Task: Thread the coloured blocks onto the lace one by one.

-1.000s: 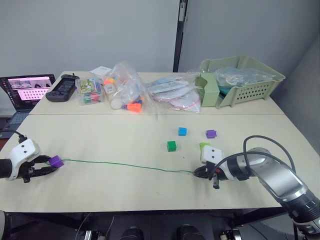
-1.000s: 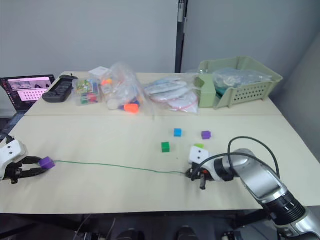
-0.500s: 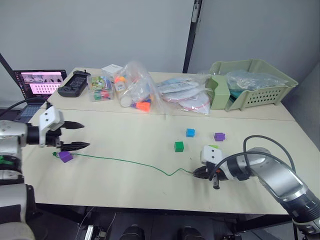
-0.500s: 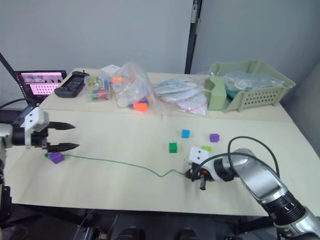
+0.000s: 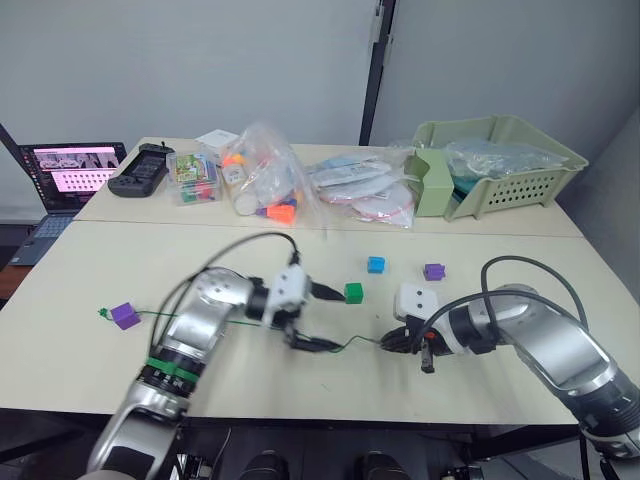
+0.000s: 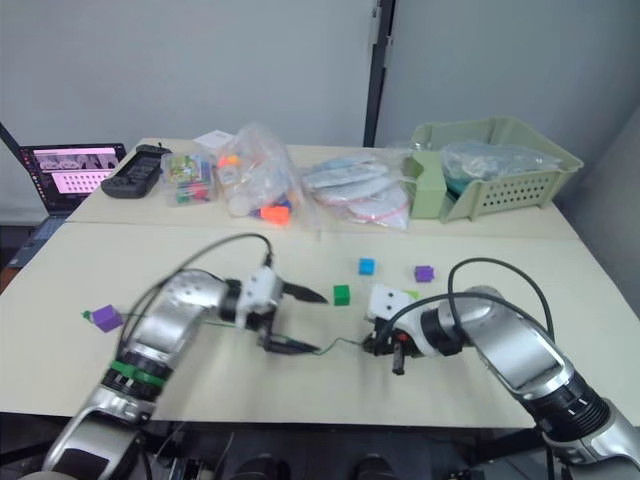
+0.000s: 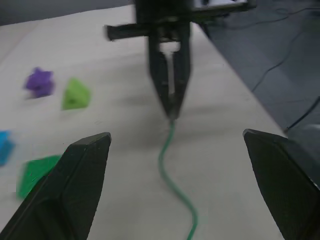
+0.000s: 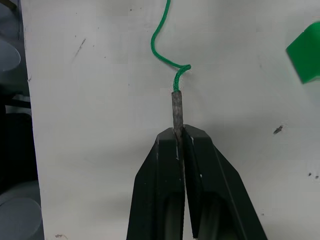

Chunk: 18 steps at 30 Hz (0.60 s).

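From the head camera, the left gripper (image 5: 318, 318) hangs with its two black fingers spread wide over the middle of the beige table (image 5: 200, 260), one finger pointing at the small dark green plastic cube (image 5: 353, 292), the other low beside the thin green lace (image 5: 345, 346). One purple cube (image 5: 126, 316) sits at the lace's far-left end, apparently already threaded. The blue cube (image 5: 376, 264) and the second purple cube (image 5: 433, 271) lie farther back, to the right. The right gripper (image 5: 392, 342) is held just above the table at the lace's right end.

In the left wrist view, the spread fingers (image 7: 75, 185) frame the lace curling toward the right gripper, with the lime green cube (image 7: 76, 94) just beside it.

In the right wrist view, the right gripper's fingers are pressed together on the stiff greyish tip (image 8: 177, 107), leaving only a short length exposed.

The risk: a low left finger could snag the slack lace and tug the tip from that narrow pinch, or knock the dark green cube away while closing.
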Each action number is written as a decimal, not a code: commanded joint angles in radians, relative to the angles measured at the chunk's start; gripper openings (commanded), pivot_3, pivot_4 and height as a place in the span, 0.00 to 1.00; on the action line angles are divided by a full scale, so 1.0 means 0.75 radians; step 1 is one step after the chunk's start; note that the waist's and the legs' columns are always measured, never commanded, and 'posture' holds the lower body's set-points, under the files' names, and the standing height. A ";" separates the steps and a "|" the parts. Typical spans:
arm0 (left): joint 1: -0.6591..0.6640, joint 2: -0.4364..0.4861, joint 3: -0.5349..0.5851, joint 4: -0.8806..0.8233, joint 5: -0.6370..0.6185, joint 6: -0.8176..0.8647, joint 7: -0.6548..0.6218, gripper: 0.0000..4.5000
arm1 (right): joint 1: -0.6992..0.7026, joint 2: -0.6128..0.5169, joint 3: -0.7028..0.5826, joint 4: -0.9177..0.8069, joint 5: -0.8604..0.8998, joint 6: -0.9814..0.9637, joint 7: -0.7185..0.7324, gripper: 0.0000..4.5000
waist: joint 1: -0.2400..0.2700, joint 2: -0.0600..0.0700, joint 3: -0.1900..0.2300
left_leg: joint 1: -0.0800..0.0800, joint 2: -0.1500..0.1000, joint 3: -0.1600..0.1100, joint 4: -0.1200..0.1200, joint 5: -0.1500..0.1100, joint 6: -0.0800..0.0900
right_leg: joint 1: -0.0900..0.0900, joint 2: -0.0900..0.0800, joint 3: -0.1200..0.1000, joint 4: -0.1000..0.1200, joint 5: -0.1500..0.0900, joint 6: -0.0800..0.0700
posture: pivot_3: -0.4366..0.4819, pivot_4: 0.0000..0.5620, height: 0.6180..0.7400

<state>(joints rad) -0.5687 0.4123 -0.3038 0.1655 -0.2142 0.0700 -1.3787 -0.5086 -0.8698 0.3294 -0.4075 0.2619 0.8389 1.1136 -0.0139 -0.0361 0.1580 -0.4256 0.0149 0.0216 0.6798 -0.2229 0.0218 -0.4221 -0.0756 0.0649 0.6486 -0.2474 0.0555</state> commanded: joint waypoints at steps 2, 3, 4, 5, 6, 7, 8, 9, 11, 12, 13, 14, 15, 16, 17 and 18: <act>0.015 -0.018 -0.023 -0.049 0.020 -0.022 0.050 0.99 | -0.032 -0.015 -0.023 -0.056 0.039 0.034 0.015 0.00 | 0.001 0.000 0.000 | 0.000 0.000 -0.001 0.000 0.000 0.000 | 0.000 0.001 0.000 0.000 0.000 0.000 | 0.48 0.27 0.95; 0.013 -0.024 -0.025 -0.040 0.024 -0.027 0.061 0.99 | -0.035 -0.017 -0.024 -0.057 0.041 0.038 0.016 0.00 | 0.002 0.000 0.000 | 0.000 0.000 -0.001 0.000 0.000 0.000 | 0.000 0.001 0.000 0.000 0.000 0.000 | 0.48 0.27 0.95; 0.010 -0.038 -0.025 -0.033 0.021 -0.022 0.074 0.99 | -0.038 -0.019 -0.023 -0.058 0.043 0.041 0.017 0.00 | 0.002 0.000 0.000 | 0.000 0.000 -0.001 0.000 0.000 0.000 | 0.000 0.000 0.000 0.000 0.000 0.000 | 0.48 0.27 0.95; 0.006 -0.059 -0.029 -0.024 0.024 -0.019 0.098 0.99 | -0.045 -0.018 -0.019 -0.062 0.047 0.049 0.016 0.00 | 0.004 0.000 0.000 | 0.000 0.000 -0.002 0.000 0.000 0.000 | 0.000 0.000 0.000 0.000 0.000 0.000 | 0.48 0.27 0.95; 0.003 -0.074 -0.032 -0.016 0.027 -0.018 0.114 0.99 | -0.050 -0.018 -0.017 -0.065 0.050 0.055 0.016 0.00 | 0.008 0.000 0.000 | 0.000 0.000 -0.003 0.001 0.000 0.000 | 0.001 -0.001 0.000 -0.001 0.000 0.000 | 0.48 0.27 0.95; 0.001 -0.085 -0.034 -0.012 0.030 -0.018 0.128 0.94 | -0.056 -0.016 -0.013 -0.069 0.054 0.062 0.016 0.00 | 0.011 0.000 0.000 | 0.000 -0.001 -0.005 0.001 0.000 0.000 | 0.001 -0.001 0.000 -0.001 0.000 0.000 | 0.48 0.27 0.95; -0.001 -0.091 -0.036 -0.011 0.034 -0.019 0.137 0.87 | -0.059 -0.017 -0.011 -0.072 0.058 0.066 0.016 0.00 | 0.013 0.000 0.000 | 0.000 -0.001 -0.006 0.001 0.000 0.000 | 0.001 -0.001 0.000 -0.001 0.000 0.000 | 0.48 0.27 0.95; 0.000 -0.095 -0.037 -0.012 0.035 -0.017 0.142 0.80 | -0.062 -0.018 -0.009 -0.073 0.061 0.069 0.015 0.00 | 0.013 0.000 0.000 | 0.000 -0.001 -0.006 0.001 0.000 0.000 | 0.001 -0.001 0.000 -0.001 0.000 0.000 | 0.48 0.27 0.95; 0.005 -0.100 -0.044 -0.017 0.037 -0.014 0.147 0.65 | -0.065 -0.019 -0.005 -0.076 0.065 0.074 0.014 0.00 | 0.013 0.000 0.000 | 0.000 -0.001 -0.007 0.001 0.000 0.000 | 0.001 -0.001 0.000 -0.001 0.000 0.000 | 0.48 0.27 0.95; 0.009 -0.104 -0.047 -0.020 0.039 -0.012 0.157 0.59 | -0.066 -0.020 -0.004 -0.077 0.067 0.074 0.014 0.00 | 0.013 0.000 0.000 | 0.000 -0.001 -0.008 0.001 0.000 0.000 | 0.001 -0.001 0.000 -0.001 0.000 0.000 | 0.48 0.27 0.95; 0.012 -0.108 -0.047 -0.023 0.038 -0.009 0.165 0.59 | -0.067 -0.020 -0.003 -0.078 0.068 0.075 0.014 0.00 | 0.012 0.000 0.000 | 0.000 -0.001 -0.008 0.001 0.000 0.000 | 0.001 -0.001 0.000 -0.001 0.000 0.000 | 0.48 0.27 0.95; 0.014 -0.110 -0.047 -0.024 0.038 -0.006 0.170 0.59 | -0.077 -0.020 -0.002 -0.077 0.070 0.082 0.016 0.00 | 0.013 0.000 0.000 | 0.000 -0.001 -0.008 0.001 0.000 0.000 | 0.001 -0.001 0.000 -0.001 0.000 0.000 | 0.48 0.27 0.95; 0.014 -0.111 -0.046 -0.025 0.037 -0.005 0.173 0.59 | -0.089 -0.020 -0.001 -0.077 0.073 0.090 0.020 0.00 | 0.012 0.000 0.000 | 0.000 -0.001 -0.008 0.001 0.000 0.000 | 0.001 -0.001 0.000 -0.001 0.000 0.000 | 0.48 0.27 0.95; 0.016 -0.111 -0.045 -0.029 0.031 0.002 0.170 0.59 | -0.097 -0.021 0.000 -0.077 0.074 0.095 0.023 0.00 | 0.012 0.000 0.000 | 0.000 -0.001 -0.008 0.001 0.000 0.000 | 0.001 -0.001 0.000 -0.001 0.000 0.000 | 0.48 0.27 0.95; 0.018 -0.111 -0.045 -0.033 0.027 0.006 0.169 0.59 | -0.102 -0.022 0.001 -0.076 0.075 0.098 0.026 0.00 | 0.012 0.000 0.000 | 0.000 -0.001 -0.008 0.001 0.000 0.000 | 0.001 -0.001 0.000 -0.001 0.000 0.000 | 0.48 0.27 0.95; 0.019 -0.111 -0.045 -0.036 0.023 0.010 0.167 0.59 | -0.104 -0.022 0.001 -0.077 0.075 0.101 0.027 0.00 | 0.012 0.000 0.000 | 0.000 -0.001 -0.008 0.001 0.000 0.000 | 0.001 -0.001 0.000 -0.001 0.000 0.000 | 0.48 0.27 0.95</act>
<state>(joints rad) -0.5493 0.3352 -0.3385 0.1705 -0.1814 0.0714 -1.2567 -0.5712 -0.8743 0.3444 -0.4362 0.2992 0.9100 1.1290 -0.0050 -0.0360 0.1580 -0.4255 0.0145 0.0152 0.6805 -0.2228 0.0218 -0.4214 -0.0760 0.0650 0.6478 -0.2475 0.0555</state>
